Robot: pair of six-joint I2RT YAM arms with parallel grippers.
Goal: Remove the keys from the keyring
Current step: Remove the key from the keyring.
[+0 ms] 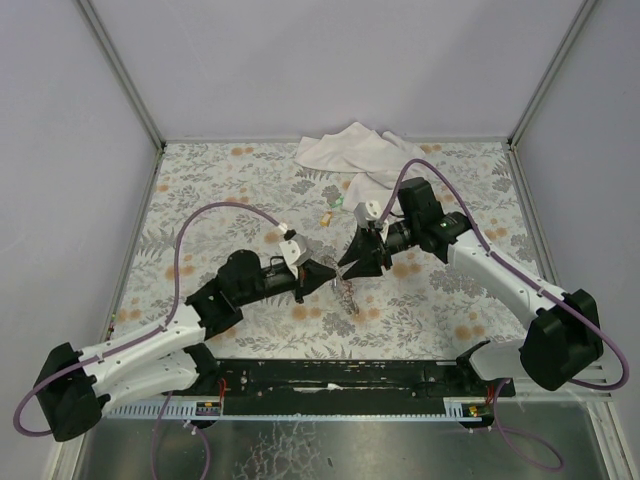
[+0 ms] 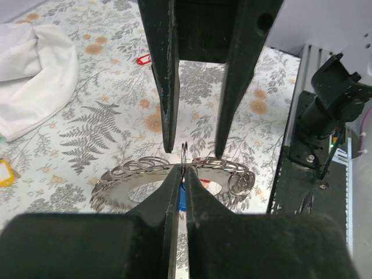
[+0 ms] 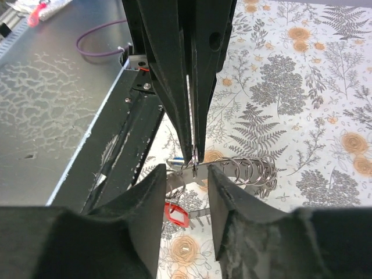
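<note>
The table is covered in a fern-and-flower print. A crumpled white cloth lies at its far edge. A yellow-headed key lies near the cloth, and a red-headed key lies apart from it.

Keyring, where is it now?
The keyring is in the top view's middle, pinched by the left gripper, between the open fingers of the right gripper.

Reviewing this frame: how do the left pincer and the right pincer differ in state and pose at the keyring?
The left pincer is shut, pinching one ring of the keyring; the right pincer is open, its jaws standing either side of that ring. The left pincer reaches in from the left, the right pincer from the opposite side, so their tips face each other. Both meet at the same spot on the keyring.
</note>
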